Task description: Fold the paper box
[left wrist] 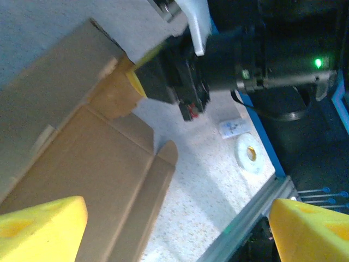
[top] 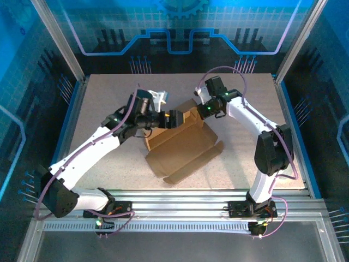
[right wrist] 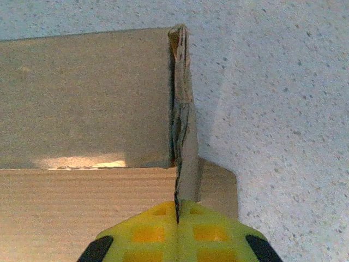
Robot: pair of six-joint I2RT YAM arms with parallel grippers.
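Matt, seemingly corrugated cardboard paper box (right wrist: pixel 82 98)

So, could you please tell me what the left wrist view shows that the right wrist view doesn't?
Left wrist: the left gripper open above the paper box, the right arm opposite, a white tape roll by the table edge. Right wrist: the right gripper shut on an upright flap. Both: the paper box on the speckled table.
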